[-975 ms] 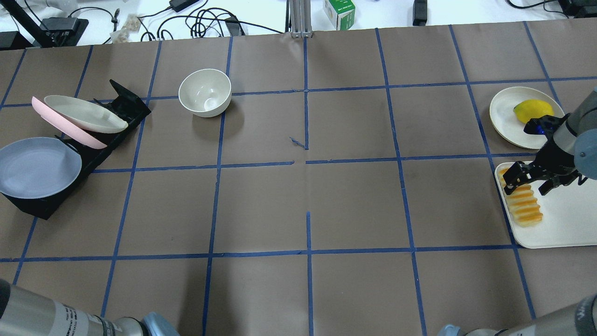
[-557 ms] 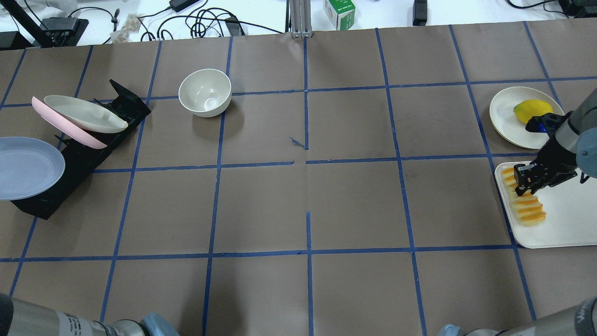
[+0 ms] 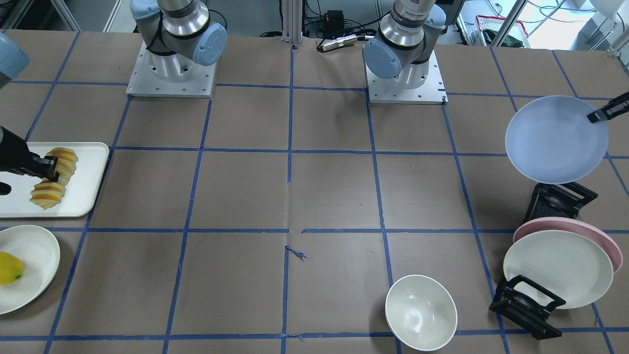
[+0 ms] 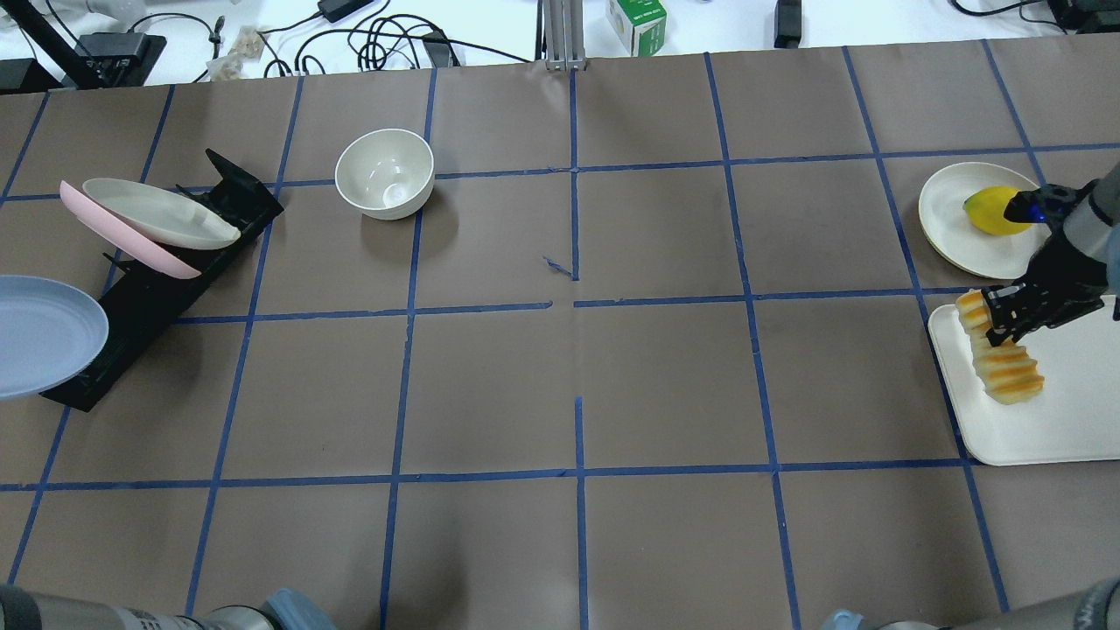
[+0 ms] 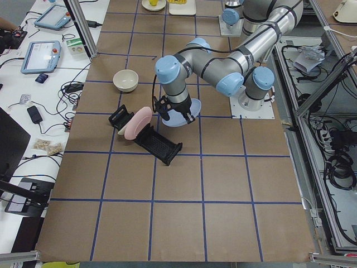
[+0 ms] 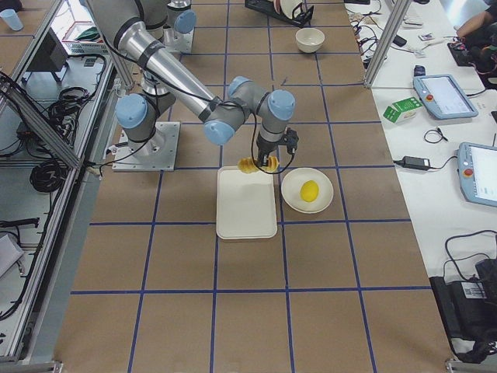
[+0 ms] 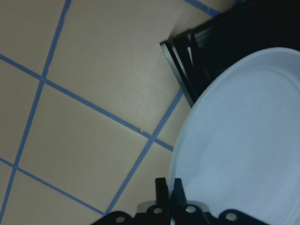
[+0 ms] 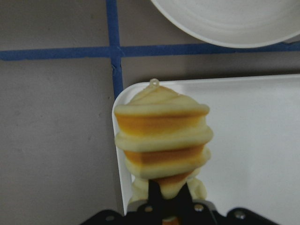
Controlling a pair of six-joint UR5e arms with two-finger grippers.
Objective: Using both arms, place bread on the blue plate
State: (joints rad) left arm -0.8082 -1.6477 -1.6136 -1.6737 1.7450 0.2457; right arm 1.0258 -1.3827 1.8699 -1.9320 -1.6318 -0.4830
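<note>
My right gripper (image 4: 1004,322) is shut on the bread (image 4: 1006,359), a ridged orange and pale yellow loaf. It holds the loaf near its middle, a little above the white tray (image 4: 1050,429). In the right wrist view the bread (image 8: 161,140) hangs over the tray's corner (image 8: 253,140). My left gripper (image 3: 595,117) is shut on the rim of the blue plate (image 3: 553,140) and holds it in the air beside the black rack. The left wrist view shows the fingers (image 7: 162,187) pinching the plate's edge (image 7: 243,150). In the overhead view the plate (image 4: 44,337) is at the left edge, and the left gripper is out of frame.
A black dish rack (image 4: 166,289) holds a pink plate (image 4: 144,252) and a cream plate (image 4: 157,213). A cream bowl (image 4: 385,173) stands at the back left. A cream plate (image 4: 945,219) with a yellow fruit (image 4: 989,210) sits behind the tray.
My right gripper closed on the bread and lifted it off the tray. The left gripper pulled the blue plate out of the rack, toward the left edge.
</note>
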